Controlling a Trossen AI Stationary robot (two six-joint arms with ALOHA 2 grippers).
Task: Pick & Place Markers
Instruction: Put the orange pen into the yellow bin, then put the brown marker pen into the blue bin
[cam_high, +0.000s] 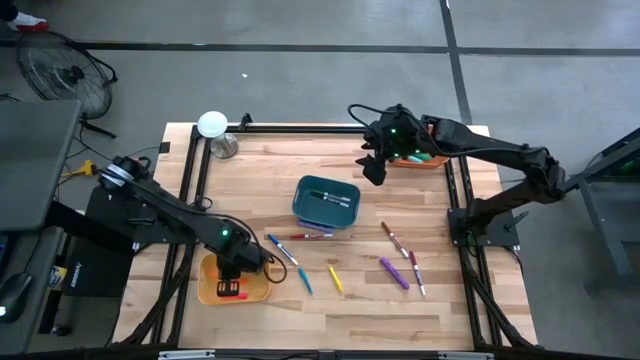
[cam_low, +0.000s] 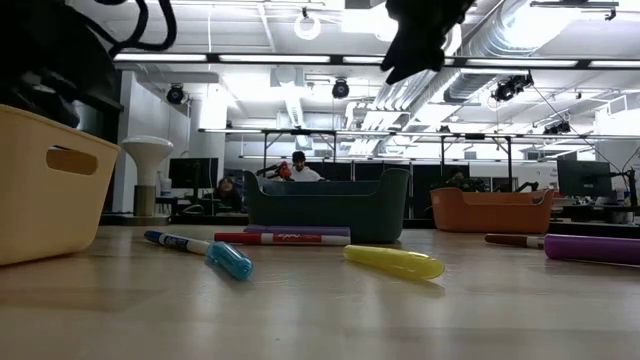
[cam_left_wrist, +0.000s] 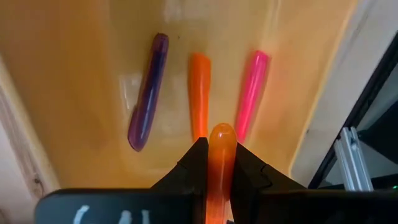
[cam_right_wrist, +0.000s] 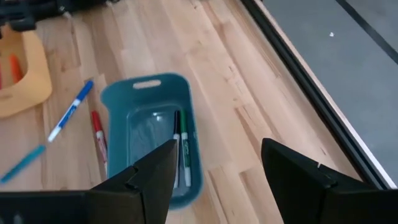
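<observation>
Jaws of left gripper (cam_left_wrist: 219, 163) clamped on orange marker (cam_left_wrist: 220, 149), over yellow bin (cam_left_wrist: 74, 93)

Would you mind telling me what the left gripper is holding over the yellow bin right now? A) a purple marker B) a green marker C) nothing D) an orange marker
D: in the left wrist view the left gripper is shut on an orange marker, above the yellow bin where purple, orange and pink markers lie.
</observation>
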